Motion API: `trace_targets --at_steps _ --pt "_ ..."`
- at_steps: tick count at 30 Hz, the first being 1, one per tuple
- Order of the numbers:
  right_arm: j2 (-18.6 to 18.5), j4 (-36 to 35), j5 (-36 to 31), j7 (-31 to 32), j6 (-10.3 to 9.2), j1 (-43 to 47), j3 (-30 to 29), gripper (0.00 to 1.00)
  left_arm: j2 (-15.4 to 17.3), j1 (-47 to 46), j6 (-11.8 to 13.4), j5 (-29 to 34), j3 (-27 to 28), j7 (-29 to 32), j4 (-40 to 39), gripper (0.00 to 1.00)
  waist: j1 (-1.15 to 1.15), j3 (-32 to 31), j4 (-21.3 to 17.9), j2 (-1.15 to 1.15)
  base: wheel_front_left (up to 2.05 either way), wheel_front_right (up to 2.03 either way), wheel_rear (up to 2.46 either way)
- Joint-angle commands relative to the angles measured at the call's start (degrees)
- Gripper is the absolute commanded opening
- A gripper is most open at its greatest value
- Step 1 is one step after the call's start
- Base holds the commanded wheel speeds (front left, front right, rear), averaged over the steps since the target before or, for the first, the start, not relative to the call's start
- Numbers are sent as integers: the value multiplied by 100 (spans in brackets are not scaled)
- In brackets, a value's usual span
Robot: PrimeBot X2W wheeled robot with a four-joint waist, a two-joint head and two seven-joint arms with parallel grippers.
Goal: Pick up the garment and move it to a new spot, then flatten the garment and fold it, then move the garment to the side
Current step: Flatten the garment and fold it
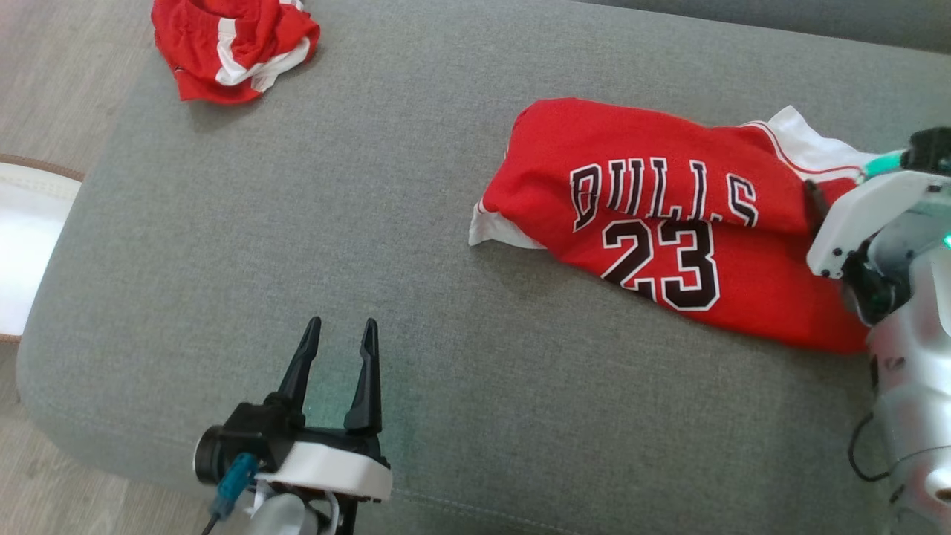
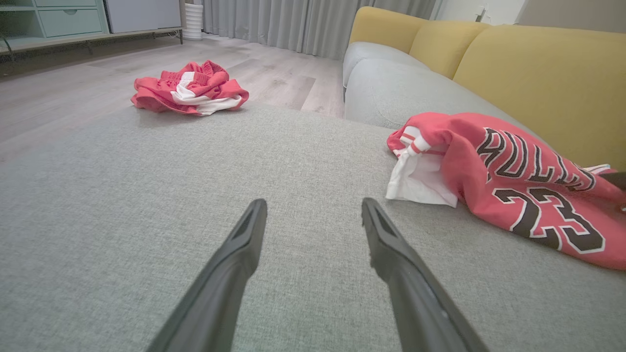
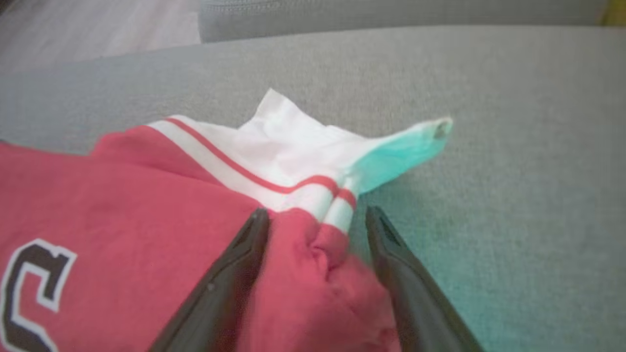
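The red jersey (image 1: 654,223) lay rumpled on the right half of the gray cushion (image 1: 297,223), between its near and far edges, with the black-and-white "BULLS" and "23" facing up. White fabric stuck out at its left end, and a white, red-striped edge showed at its right end.

The right gripper (image 3: 317,212) sat at that right end with its jaws spread wide. A bunched fold of red cloth lay between the two fingers, the left finger against it, and nothing was pinched. The white corner beyond the fingertips stuck up off the cushion.

The left gripper (image 1: 342,323) hung over bare cushion by the near edge, left of the middle and well apart from the jersey, jaws equally wide and holding nothing.

A second red-and-white garment (image 1: 234,44) was crumpled at the cushion's far left corner. A pale round thing with a brown rim (image 1: 30,253) sat on the floor past the left edge; what it was could not be told.
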Motion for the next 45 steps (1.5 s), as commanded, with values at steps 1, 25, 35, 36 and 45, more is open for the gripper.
trace_targets --at_steps 1,25,35,36,45 --pt "-30 -123 208 121 43 -245 172 85 -3 -209 43 14 181 -71 -171 100 0 3 -13 0 0 0 0" --pt "404 -1722 1099 -1558 43 -664 2708 0 -5 -57 50 112 263 -71 -108 100 0 -570 26 0 0 0 0" --pt "730 -1706 1075 -1571 43 314 5076 0 -5 -23 26 88 378 -71 -154 100 0 -622 170 0 0 0 0" --pt "736 -1652 1044 -1616 43 385 5231 0 -5 -21 30 80 379 -71 -159 100 0 -620 179 0 0 0 0" --pt "747 -1619 1053 -1921 43 730 6553 100 -5 0 74 53 424 -71 -179 100 0 -634 155 0 0 0 0"
